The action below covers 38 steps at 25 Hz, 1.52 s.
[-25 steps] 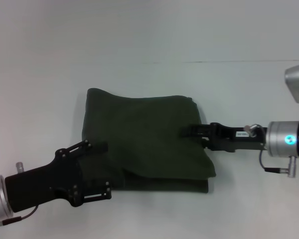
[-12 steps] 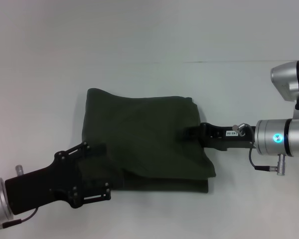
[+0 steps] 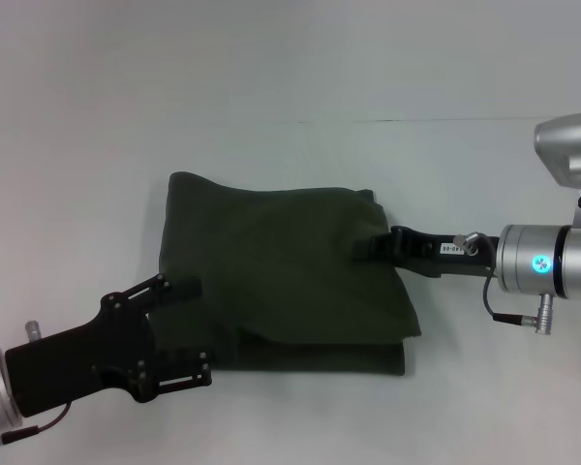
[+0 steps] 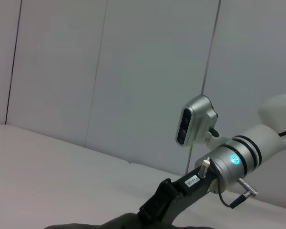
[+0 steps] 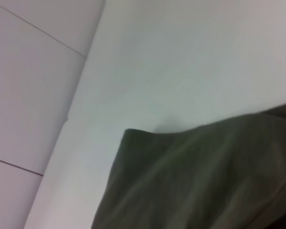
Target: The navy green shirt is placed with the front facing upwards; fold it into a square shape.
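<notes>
The navy green shirt (image 3: pixel 281 276) lies folded into a rough square on the white table, plain dark green side up, with no lettering or label showing. My left gripper (image 3: pixel 201 329) is open at the shirt's near left corner, its fingers spread over the cloth edge. My right gripper (image 3: pixel 368 248) reaches in from the right and rests on the shirt's right edge, seen edge-on. The right gripper (image 4: pixel 164 202) also shows in the left wrist view, above a sliver of the shirt (image 4: pixel 109 224). The right wrist view shows the shirt's cloth (image 5: pixel 205 186) close up.
The white table (image 3: pixel 290 77) spreads out on all sides of the shirt. A faint seam line (image 3: pixel 445 120) crosses it at the far right. Pale wall panels (image 4: pixel 109 71) stand behind the table.
My right gripper has nearly closed, and it has shifted slightly away on the shirt's right edge. My left gripper has stayed practically in place.
</notes>
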Tool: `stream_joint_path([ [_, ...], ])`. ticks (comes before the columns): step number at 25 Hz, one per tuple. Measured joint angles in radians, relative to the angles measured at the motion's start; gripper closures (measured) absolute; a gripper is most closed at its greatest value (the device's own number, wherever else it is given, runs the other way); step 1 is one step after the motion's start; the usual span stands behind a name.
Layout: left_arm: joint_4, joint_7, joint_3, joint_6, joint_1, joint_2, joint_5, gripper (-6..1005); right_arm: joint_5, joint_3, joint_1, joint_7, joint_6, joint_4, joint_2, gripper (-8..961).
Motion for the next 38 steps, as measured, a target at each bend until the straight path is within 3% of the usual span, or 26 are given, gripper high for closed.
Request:
stream_joint_path([
  [6,-0.001,-0.010,0.000,0.000,-0.005,0.000,-0.001,91,0.076,-0.003,0.011,-0.157,-0.007,-0.004,0.003,919],
  [16,-0.014,-0.030,-0.002,-0.002,-0.014,0.002,-0.018,91,0.125,-0.008,0.020,-0.240,-0.138,-0.077,0.000,918],
  [27,-0.026,-0.055,-0.002,-0.004,-0.015,0.001,-0.028,91,0.122,-0.062,-0.013,-0.228,-0.126,-0.082,-0.030,915],
  [38,-0.040,-0.068,-0.002,-0.015,-0.020,-0.002,-0.031,91,0.047,-0.071,-0.013,-0.220,-0.028,-0.073,-0.022,907],
])
